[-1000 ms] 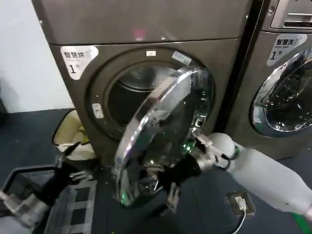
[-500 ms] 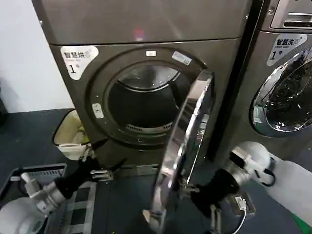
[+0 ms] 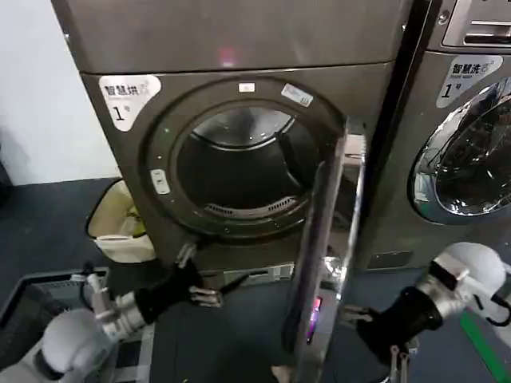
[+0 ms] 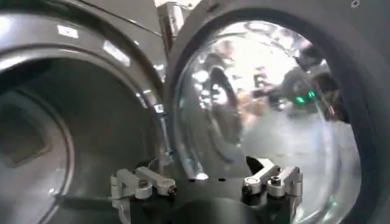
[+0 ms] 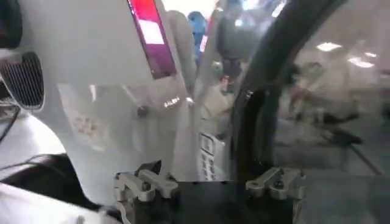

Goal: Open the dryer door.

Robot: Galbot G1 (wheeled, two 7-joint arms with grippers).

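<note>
The dryer door [image 3: 323,255] stands swung wide open, hinged at the right of the dryer [image 3: 239,120], seen nearly edge-on in the head view with its chrome ring toward the camera; the round drum opening [image 3: 239,171] lies fully exposed behind it; the white label with a 1 [image 3: 128,96] sits at the machine's upper left corner. The right pincer [image 3: 375,327] is low beside the door's outer face, fingers spread, holding nothing. The left pincer [image 3: 200,287] hovers low in front of the machine, below the opening, fingers apart and empty; its wrist view shows the door's inner glass [image 4: 268,109] close ahead. The neighbouring machine [image 3: 463,144] stands to the right, door shut.
</note>
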